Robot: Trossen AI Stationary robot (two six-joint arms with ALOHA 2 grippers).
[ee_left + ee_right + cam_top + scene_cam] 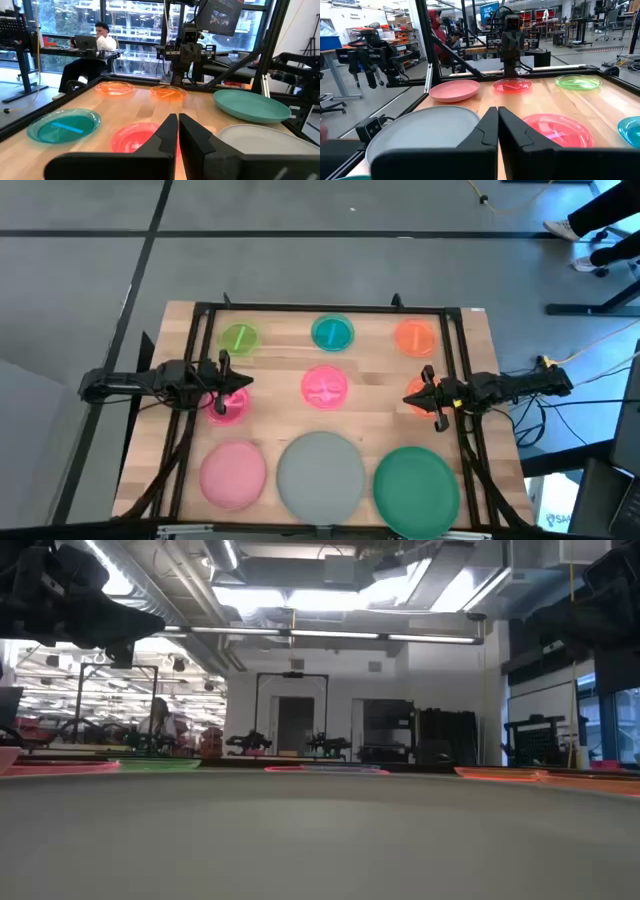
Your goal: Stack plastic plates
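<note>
Large plates: pink plate (pixel 233 473), grey plate (pixel 320 471) and dark green plate (pixel 416 478) lie in a row along the near edge of the table (pixel 280 380), each on its own, none stacked.
Far row: lime plate (pixel 238 337), teal plate (pixel 332 332) and orange plate (pixel 414 336) lie well apart along the far edge.
Middle row: a small pink plate (pixel 325 385) lies at the centre; a second small pink plate (pixel 229 406) sits partly under the left arm, a second orange plate (pixel 417 394) partly under the right arm.
Left gripper (pixel 177 131): hovers above the left small pink plate, fingers pressed together, holding nothing.
Right gripper (pixel 497 123): hovers above the right orange plate, fingers together, empty.
Frame: a black frame (pixel 330 307) borders the table.
Room: a seated person (pixel 95 47) works at a desk beyond the table, seen from the left wrist view.
</note>
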